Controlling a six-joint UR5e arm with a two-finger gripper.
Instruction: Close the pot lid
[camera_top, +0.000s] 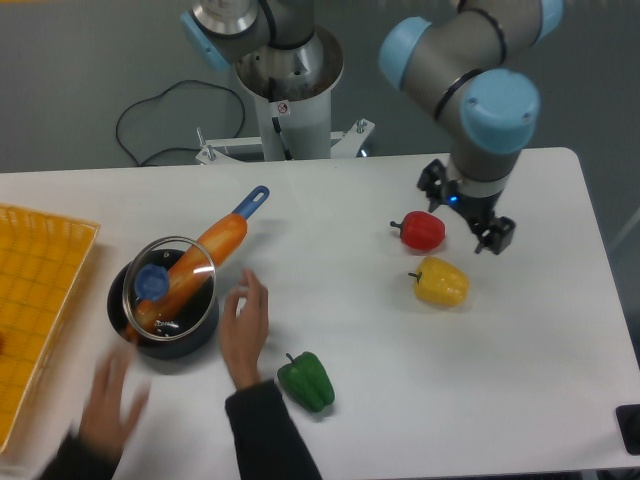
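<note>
The dark pot stands at the left of the white table. Its glass lid with the blue knob rests tilted on top, propped on an orange utensil with a blue end that sticks out of the pot toward the back right. My gripper hovers far to the right, just right of the red pepper, open with nothing between its fingers.
A red pepper, a yellow pepper and a green pepper lie on the table. A yellow tray sits at the left edge. A person's hand reaches in beside the pot; a second, blurred hand is at the lower left.
</note>
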